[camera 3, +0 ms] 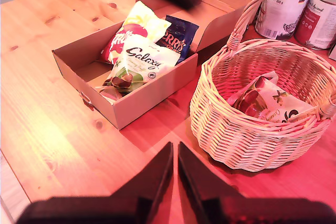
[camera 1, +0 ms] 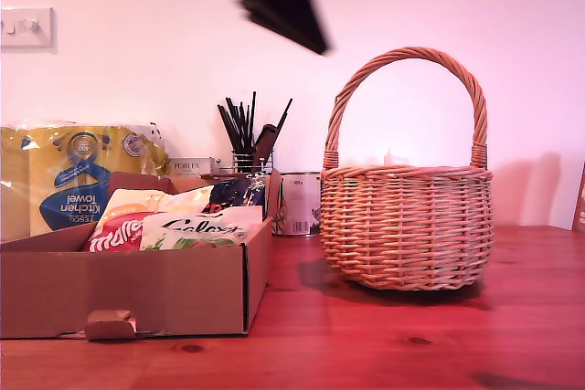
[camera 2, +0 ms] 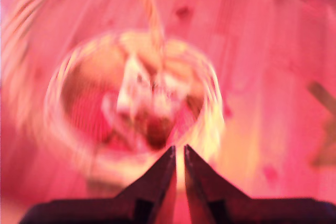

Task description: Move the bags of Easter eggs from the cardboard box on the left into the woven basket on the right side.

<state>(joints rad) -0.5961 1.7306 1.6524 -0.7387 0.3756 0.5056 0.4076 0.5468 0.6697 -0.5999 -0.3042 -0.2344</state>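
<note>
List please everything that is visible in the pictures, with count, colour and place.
cardboard box: one, brown, exterior view's left.
bags in the box: three, cream, red-yellow, dark blue.
woven basket: one, tan, exterior view's right.
bag in the basket: at least one, cream and red.
kitchen-towel pack: one, yellow, behind the box.
tin cans: two, behind the basket.
holder of dark utensils: one, behind the box.
table: one, reddish wood.
my first tool: dark, jaws together, above the basket.
my second tool: dark, jaws together, high over the table.
</note>
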